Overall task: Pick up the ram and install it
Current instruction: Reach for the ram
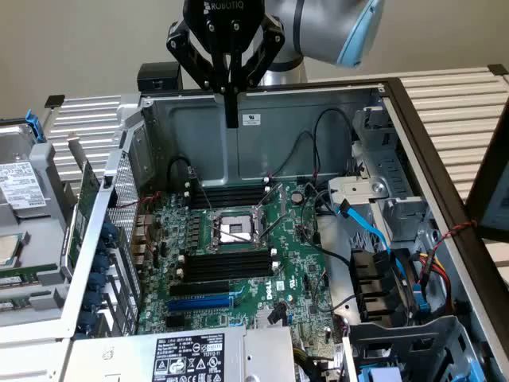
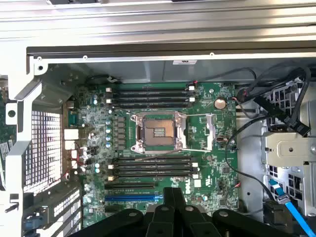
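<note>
Hovering over the open grey metal computer case (image 1: 270, 135), black gripper (image 1: 231, 119) clenched on nothing.
I saw the thin dark-green ram (image 1: 82, 213) on edge just outside its wall, at the exterior view's left.

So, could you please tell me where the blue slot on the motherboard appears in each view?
Exterior view: the blue slot sits low on the green board, toward the exterior view's left.
Wrist view: the blue slot lies next to a long black slot.
Shared landmark: the CPU socket, memory slots between it and the blue slot.
</note>
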You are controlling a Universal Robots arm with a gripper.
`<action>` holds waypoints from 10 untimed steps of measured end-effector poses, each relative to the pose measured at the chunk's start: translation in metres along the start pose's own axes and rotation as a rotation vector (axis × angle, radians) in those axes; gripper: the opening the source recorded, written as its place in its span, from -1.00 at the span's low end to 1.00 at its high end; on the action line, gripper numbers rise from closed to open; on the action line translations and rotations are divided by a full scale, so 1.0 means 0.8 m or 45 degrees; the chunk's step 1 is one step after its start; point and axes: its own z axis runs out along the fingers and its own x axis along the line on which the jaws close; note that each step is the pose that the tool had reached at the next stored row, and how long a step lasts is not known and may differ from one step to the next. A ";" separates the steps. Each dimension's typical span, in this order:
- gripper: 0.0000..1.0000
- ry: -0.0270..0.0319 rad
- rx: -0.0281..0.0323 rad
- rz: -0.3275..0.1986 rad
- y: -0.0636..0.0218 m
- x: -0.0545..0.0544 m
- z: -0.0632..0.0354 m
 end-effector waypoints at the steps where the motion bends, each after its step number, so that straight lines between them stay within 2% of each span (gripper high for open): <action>1: -0.79 0.0000 0.0001 0.000 0.000 0.000 0.000; 10: -0.79 0.0000 0.0000 0.000 0.000 0.000 0.000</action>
